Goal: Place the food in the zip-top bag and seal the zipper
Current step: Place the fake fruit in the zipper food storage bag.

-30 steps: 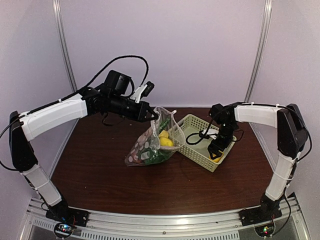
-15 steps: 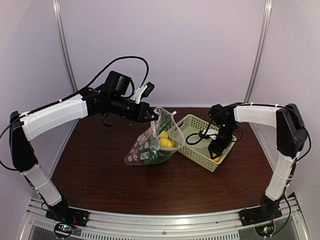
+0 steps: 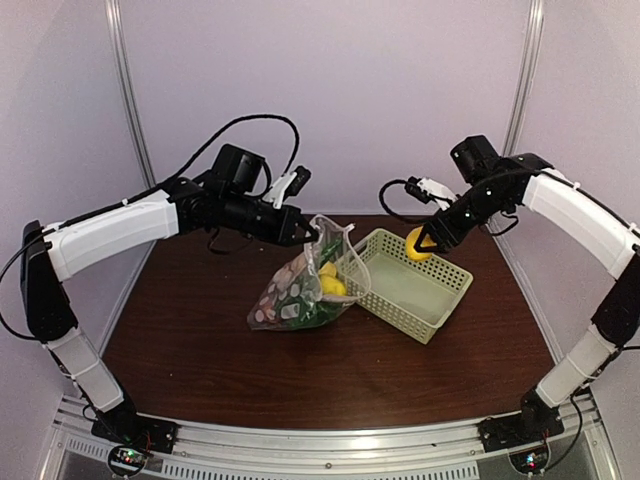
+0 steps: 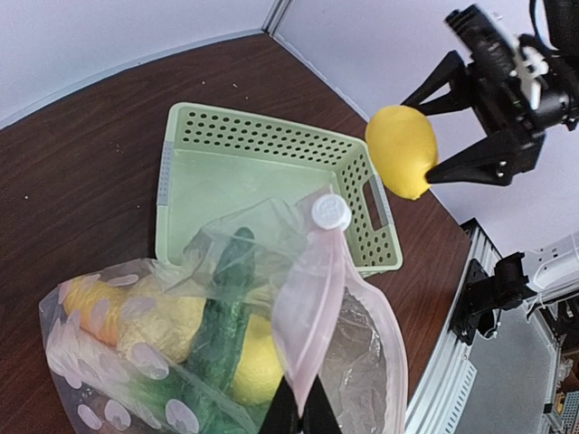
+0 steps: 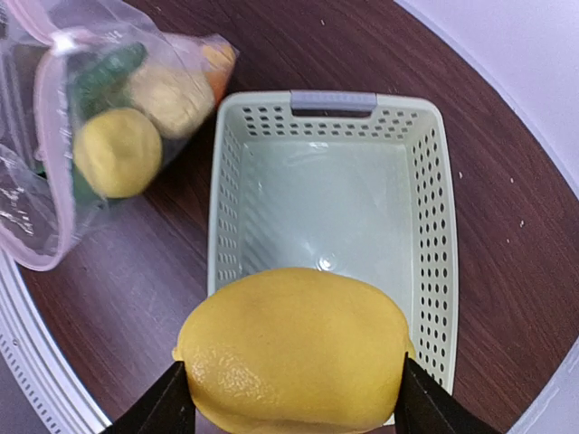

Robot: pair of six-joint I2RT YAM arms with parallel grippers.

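Observation:
The clear dotted zip-top bag [image 3: 300,290] lies on the table left of the basket, with its mouth held up. It holds a yellow lemon [image 5: 118,152], a dark green vegetable [image 4: 213,334] and orange and brown pieces [image 4: 99,316]. My left gripper [image 3: 310,233] is shut on the pale pink zipper strip [image 4: 312,307] at the bag's mouth. My right gripper [image 3: 422,244] is shut on a yellow lemon [image 5: 294,348] and holds it in the air above the basket's far end. That lemon also shows in the left wrist view [image 4: 401,150].
The pale green mesh basket [image 3: 455,290] sits right of the bag, and its inside shows no food. The table's right edge and a metal rail [image 4: 452,362] lie beyond it. White walls stand close at the back and sides.
My right gripper has lifted out of the basket with the lemon and risen up and back. The left gripper and the bag have hardly moved.

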